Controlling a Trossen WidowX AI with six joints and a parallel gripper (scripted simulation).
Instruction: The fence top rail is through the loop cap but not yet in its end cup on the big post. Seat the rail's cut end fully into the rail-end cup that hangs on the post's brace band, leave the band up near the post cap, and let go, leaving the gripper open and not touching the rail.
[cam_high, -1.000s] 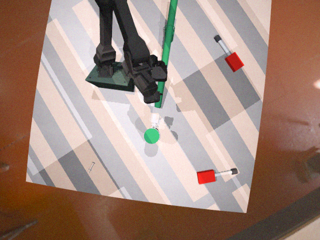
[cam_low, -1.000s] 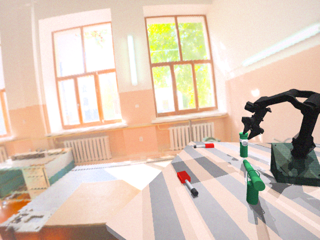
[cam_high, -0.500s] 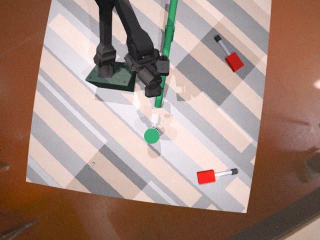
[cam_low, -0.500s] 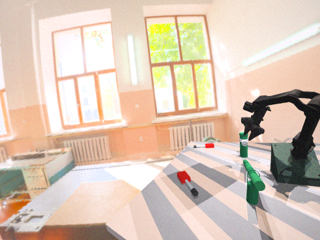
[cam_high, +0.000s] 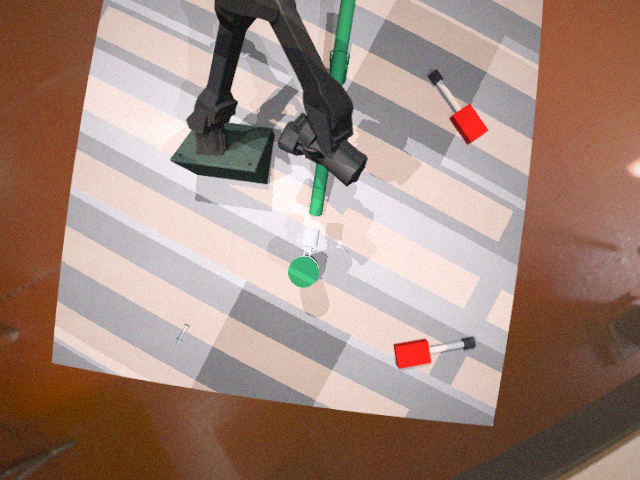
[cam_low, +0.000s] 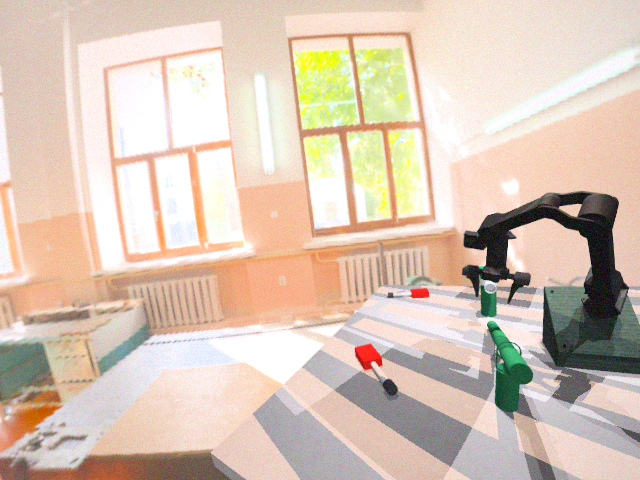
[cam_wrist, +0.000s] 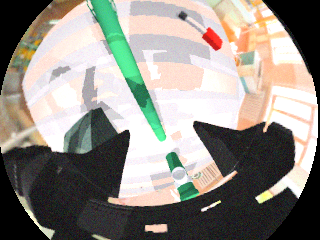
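The gripper (cam_high: 321, 164) (cam_low: 494, 298) (cam_wrist: 162, 128), its jaws wide apart with nothing between them, stands above the rail's cut-end portion. Left to right in the exterior view: the big post (cam_high: 303, 271) (cam_low: 488, 303) (cam_wrist: 188, 192) bears the pale rail-end cup (cam_high: 310, 238) (cam_low: 490, 286) (cam_wrist: 178, 173), facing the rail; the green top rail (cam_high: 318, 192) (cam_low: 493, 326) (cam_wrist: 126, 61) ends short of it, unseated; the loop cap (cam_high: 347, 61) surrounds the rail. An off-centre grasp could skew the rail, making its end strike the cup's rim; a misaligned push could turn the cup or drive its band down the post.
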